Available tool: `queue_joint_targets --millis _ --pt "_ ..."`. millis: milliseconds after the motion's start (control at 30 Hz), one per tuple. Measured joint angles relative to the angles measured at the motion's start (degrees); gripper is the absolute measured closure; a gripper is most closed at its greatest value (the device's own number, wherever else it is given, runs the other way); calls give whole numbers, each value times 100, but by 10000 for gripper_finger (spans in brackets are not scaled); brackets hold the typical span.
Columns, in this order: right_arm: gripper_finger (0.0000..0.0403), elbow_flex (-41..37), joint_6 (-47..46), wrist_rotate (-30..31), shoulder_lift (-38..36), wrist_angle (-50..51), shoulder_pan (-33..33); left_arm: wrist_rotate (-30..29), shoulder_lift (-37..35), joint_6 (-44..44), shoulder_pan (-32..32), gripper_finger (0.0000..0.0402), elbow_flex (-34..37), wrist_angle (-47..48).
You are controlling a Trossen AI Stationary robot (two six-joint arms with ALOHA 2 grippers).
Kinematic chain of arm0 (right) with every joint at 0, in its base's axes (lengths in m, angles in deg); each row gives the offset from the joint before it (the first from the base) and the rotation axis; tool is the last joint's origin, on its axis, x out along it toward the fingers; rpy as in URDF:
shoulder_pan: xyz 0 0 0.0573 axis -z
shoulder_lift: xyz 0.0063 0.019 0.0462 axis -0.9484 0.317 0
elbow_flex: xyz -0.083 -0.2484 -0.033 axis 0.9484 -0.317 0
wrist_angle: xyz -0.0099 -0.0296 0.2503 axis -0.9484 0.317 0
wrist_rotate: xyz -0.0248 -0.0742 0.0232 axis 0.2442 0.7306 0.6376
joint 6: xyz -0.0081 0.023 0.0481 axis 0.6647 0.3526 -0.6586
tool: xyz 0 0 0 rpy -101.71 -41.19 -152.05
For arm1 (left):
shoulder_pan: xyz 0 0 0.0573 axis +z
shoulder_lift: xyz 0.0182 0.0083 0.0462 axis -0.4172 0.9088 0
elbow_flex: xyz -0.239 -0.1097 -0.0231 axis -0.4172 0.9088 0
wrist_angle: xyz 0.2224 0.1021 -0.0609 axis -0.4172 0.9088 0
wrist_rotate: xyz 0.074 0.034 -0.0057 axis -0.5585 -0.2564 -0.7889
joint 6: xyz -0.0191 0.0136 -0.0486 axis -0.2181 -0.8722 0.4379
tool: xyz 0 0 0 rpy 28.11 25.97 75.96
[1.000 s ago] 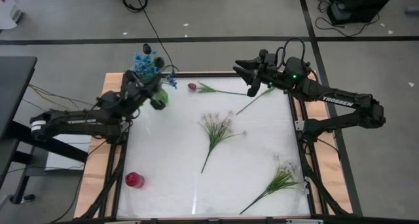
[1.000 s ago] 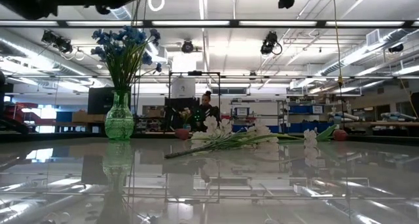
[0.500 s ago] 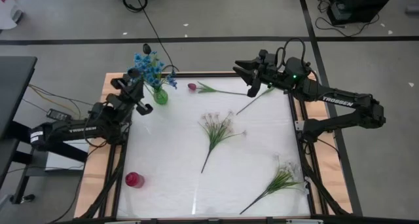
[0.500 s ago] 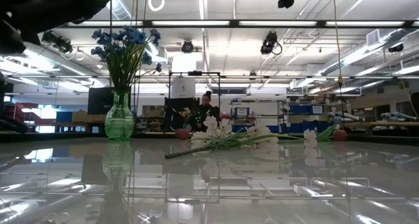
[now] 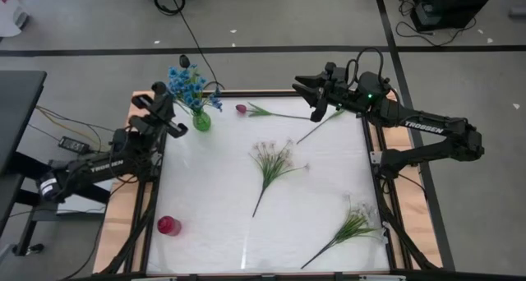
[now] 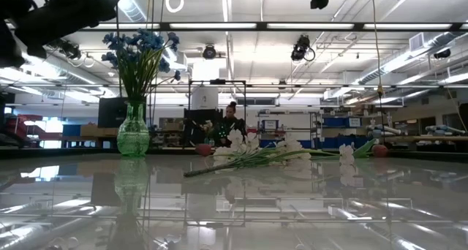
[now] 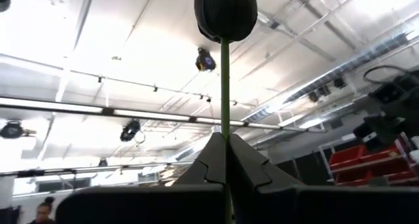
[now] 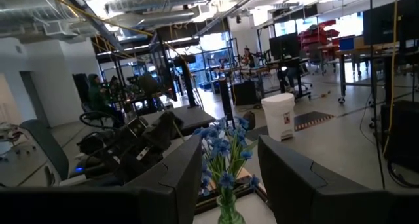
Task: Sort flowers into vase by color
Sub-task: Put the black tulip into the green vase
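Note:
A green glass vase (image 5: 200, 119) (image 6: 133, 131) with blue flowers (image 5: 189, 84) stands at the table's far left. My left gripper (image 5: 167, 110) is left of the vase, tipped upward, shut on the stem of a blackish bud (image 7: 226, 13). My right gripper (image 5: 306, 96) (image 8: 229, 185) hangs open with nothing in it above the far edge. Under it a green stem (image 5: 320, 126) lies on the table. A pink-red tulip (image 5: 242, 109) lies right of the vase. Two white sprigs (image 5: 271, 162) (image 5: 349, 228) lie flat farther toward the near edge. My left gripper pinches the thin green stem (image 7: 224, 112) of the blackish bud between its two shut fingers (image 7: 252, 171). The fingers slant upward. The stem rises straight out of the seam between them with the bud at its top, lifted clear of table and vase.
A small pink-red container (image 5: 168, 225) stands near the table's near left corner. Black frame rails (image 5: 386, 199) run along the table's sides. A person (image 6: 231, 122) sits in the room beyond the far edge.
My left gripper has drawn back from beside the vase toward the table's left edge and tipped upward, staying shut. My right gripper has kept still.

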Motion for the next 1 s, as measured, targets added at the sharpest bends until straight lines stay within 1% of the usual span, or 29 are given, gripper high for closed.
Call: queue_joint_targets --millis 133,233,433,500,733,1000 --pt "243 0 0 0 0 0 0 294 200 373 307 397 0 -313" --pt "243 0 1 -2 0 1 0 477 526 594 357 397 0 -664" --pt "243 0 0 -2 0 0 0 537 1319 720 344 397 0 -1319" --pt "243 0 0 -2 0 0 0 537 1507 758 344 397 -2 -1355" --pt "243 0 0 -2 0 0 0 536 1796 773 357 397 -4 -1359" --pt "243 0 0 -2 0 0 0 528 1875 906 619 397 -4 -1362"
